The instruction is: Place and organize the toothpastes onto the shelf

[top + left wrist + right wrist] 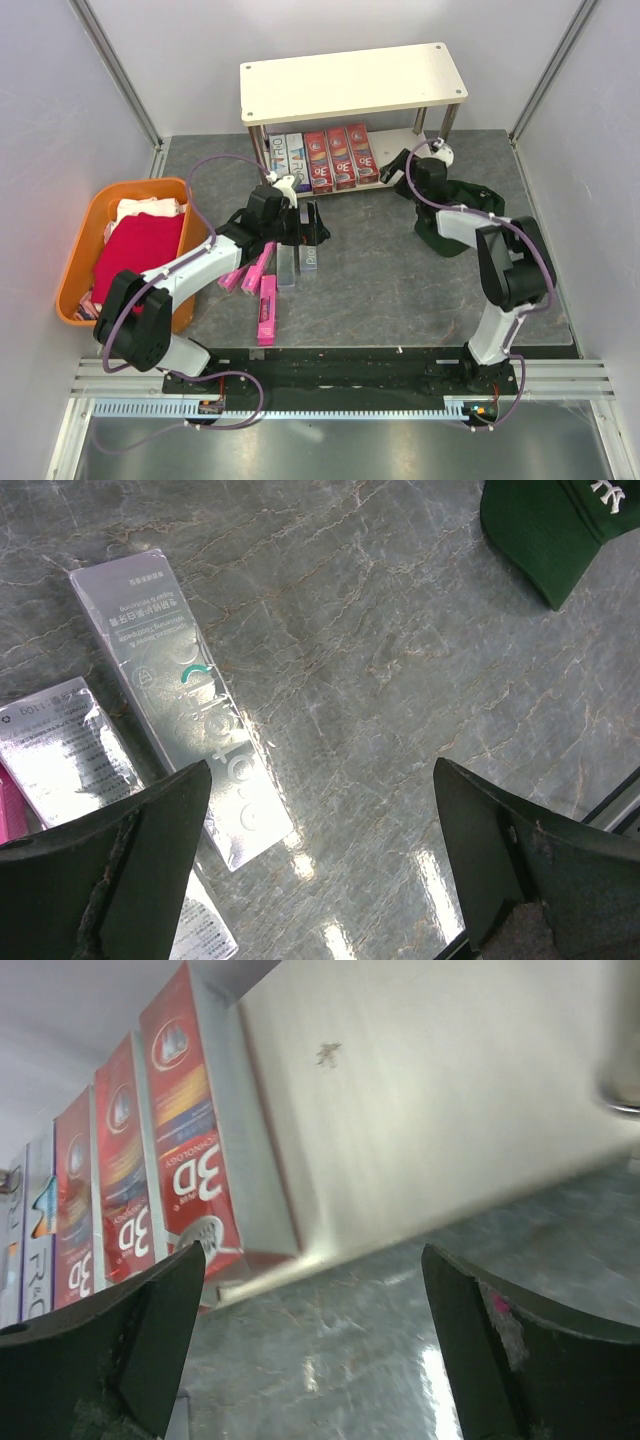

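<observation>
Left wrist, not right: silver-grey toothpastes [190, 710] on table [400, 680]

An orange basket [143, 184] sits at the left edge of the grey, marble-veined counter [390, 270]. It holds a red cloth [140, 250] that fills most of it, with a cream-white cloth [140, 210] bunched just behind, toward the basket's far end. A dark green cap [545, 530] with white stitched lettering lies on the right half of the counter, toward the far edge.
</observation>
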Motion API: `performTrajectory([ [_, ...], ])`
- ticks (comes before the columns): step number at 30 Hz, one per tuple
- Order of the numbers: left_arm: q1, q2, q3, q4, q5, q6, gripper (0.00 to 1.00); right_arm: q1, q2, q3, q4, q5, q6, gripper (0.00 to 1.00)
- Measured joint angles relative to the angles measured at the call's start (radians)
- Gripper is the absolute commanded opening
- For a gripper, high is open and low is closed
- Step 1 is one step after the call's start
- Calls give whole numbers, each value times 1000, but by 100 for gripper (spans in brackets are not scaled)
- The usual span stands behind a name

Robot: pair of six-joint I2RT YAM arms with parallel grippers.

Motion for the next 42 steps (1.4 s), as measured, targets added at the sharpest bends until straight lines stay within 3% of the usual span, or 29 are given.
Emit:
performTrajectory([
  [9, -1, 12, 0, 19, 26, -3, 99, 0, -301, -239, 33, 292, -90, 98],
  [21, -3, 24, -1, 24, 29, -8, 99, -5, -106, -31, 38, 486, -184, 92],
  [25, -3, 24, -1, 26, 29, -8, 99, -18, -35, 32, 45, 513, -206, 53],
  [27, -3, 24, -2, 26, 29, -8, 99, -27, -7, 52, 49, 518, -214, 44],
  [36, -3, 21, -18, 27, 25, -8, 99, -44, 12, 54, 55, 496, -233, 17],
  [42, -3, 10, -24, 28, 21, -8, 99, -44, -11, 14, 82, 464, -238, 10],
])
